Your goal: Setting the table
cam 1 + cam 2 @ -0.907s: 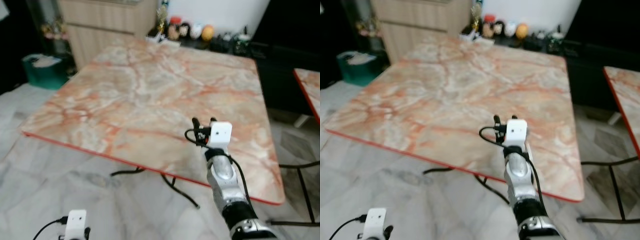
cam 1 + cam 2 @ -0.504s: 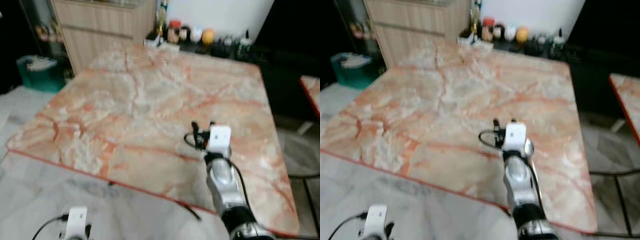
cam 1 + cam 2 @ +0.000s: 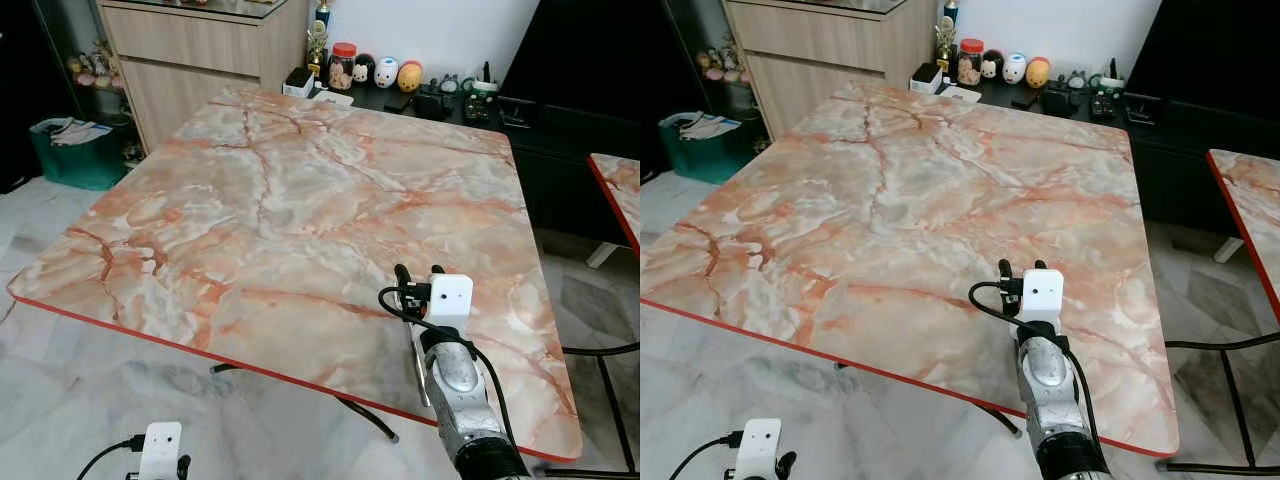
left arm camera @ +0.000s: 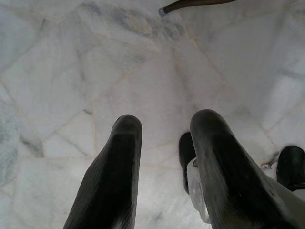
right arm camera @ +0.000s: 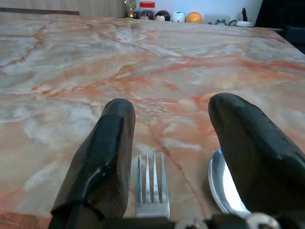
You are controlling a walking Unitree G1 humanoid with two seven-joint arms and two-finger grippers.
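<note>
Low at the left, the left end effector (image 4: 162,157) hangs over the pale marble floor (image 4: 71,71), its two black fingers spread with nothing between them; the wrist view also catches a dark table foot (image 4: 190,5) at the frame's edge, while the eye views give just the white wrist box (image 3: 159,448) and its cable. To the right, the big pink-veined tabletop (image 3: 300,200) carries the right end effector (image 5: 171,138), held just above its near right part. From the head camera the fingertips peek past the white camera box (image 3: 448,296), and a thin strip of cutlery handle (image 3: 419,362) lies beside the silver arm. The right wrist view tells more: the fingers (image 5: 102,152) are spread wide and grip nothing, a fork (image 5: 152,188) lies flat on the marble between them with tines pointing away, and a spoon (image 5: 224,186) lies just beside it, its bowl partly hidden by the other finger. At the far edge stand a red-lidded jar (image 3: 343,62) and small figurines (image 3: 397,73), with a teal bin (image 3: 70,150) on the floor at the left. Compared with the frames under a second back, the picture is sharp instead of blurred and the camera has shifted; the right arm sits a little lower in the picture.
</note>
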